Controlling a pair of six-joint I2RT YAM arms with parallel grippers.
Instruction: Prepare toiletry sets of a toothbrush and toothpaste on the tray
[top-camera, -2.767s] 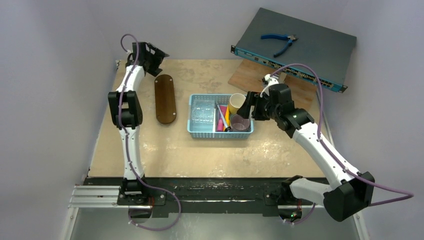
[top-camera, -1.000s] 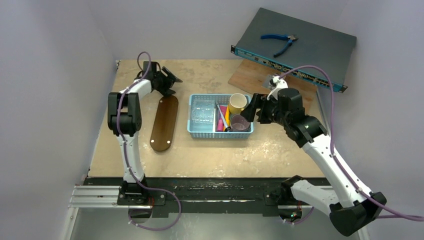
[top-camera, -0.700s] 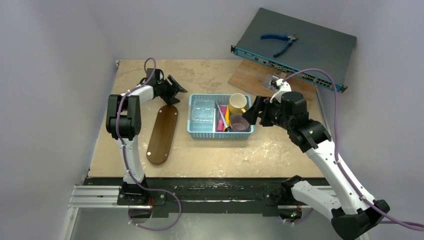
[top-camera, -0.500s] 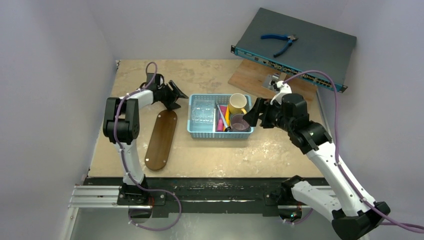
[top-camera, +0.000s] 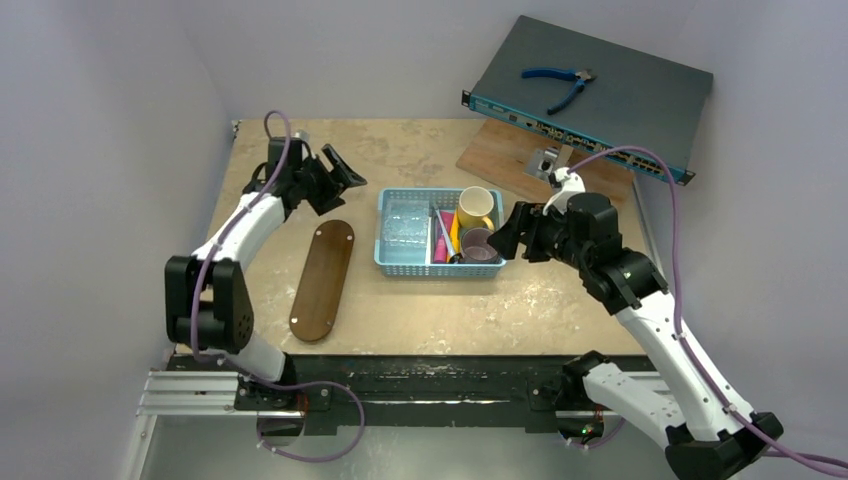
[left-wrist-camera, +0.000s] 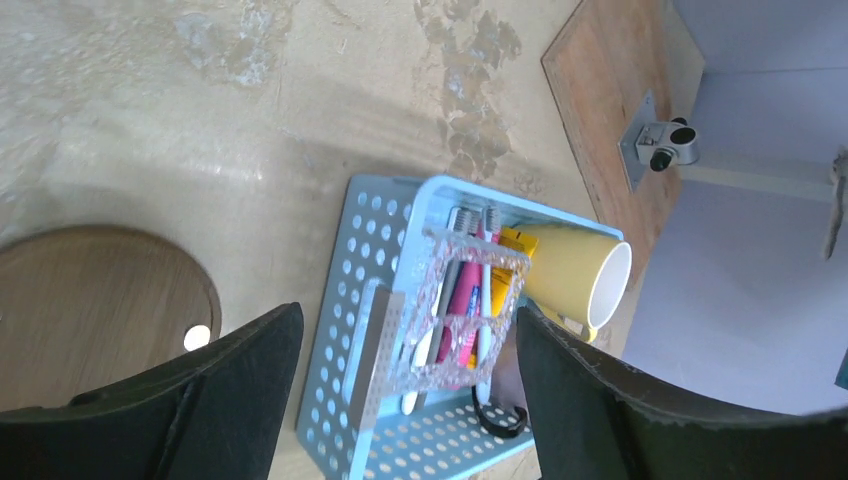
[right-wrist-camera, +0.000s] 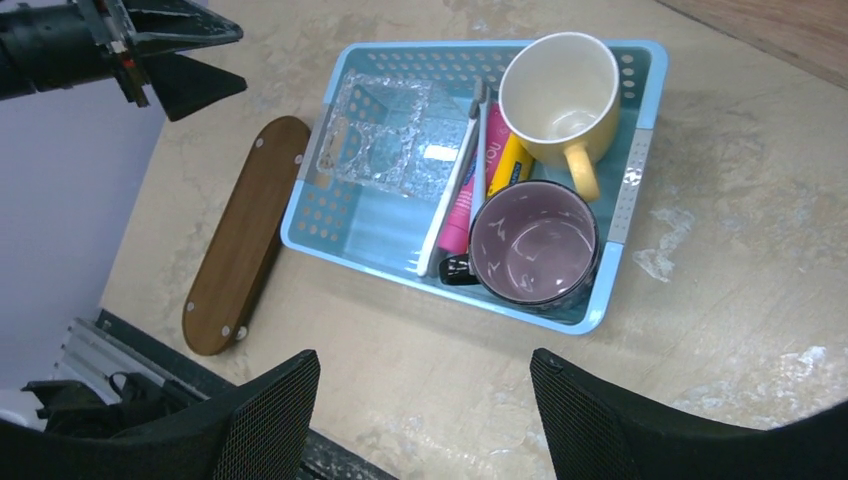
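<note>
The dark-brown oval tray (top-camera: 322, 280) lies bare on the table left of the light-blue basket (top-camera: 440, 268). Inside the basket, a pink tube (right-wrist-camera: 462, 205), a yellow tube (right-wrist-camera: 508, 165) and pale toothbrushes (right-wrist-camera: 450, 190) lie side by side in the middle. My left gripper (top-camera: 340, 185) hovers open and holds nothing, just beyond the tray's far end, facing the basket (left-wrist-camera: 360, 300). My right gripper (top-camera: 508, 232) is open and holds nothing at the basket's right side; in its wrist view its fingers frame bare table below the basket (right-wrist-camera: 635, 170).
A yellow cup (right-wrist-camera: 560, 95), a purple cup (right-wrist-camera: 533, 245) and a clear plastic holder (right-wrist-camera: 390, 140) share the basket. At the back right a grey device (top-camera: 600, 100) with blue pliers (top-camera: 558, 85) rests over a rectangular wooden board (top-camera: 500, 150). Walls close both sides.
The tray slid toward the near edge and tilted slightly, then stopped. My left gripper has drawn back from its far end and its elbow swung left. The right gripper drifted slightly nearer.
</note>
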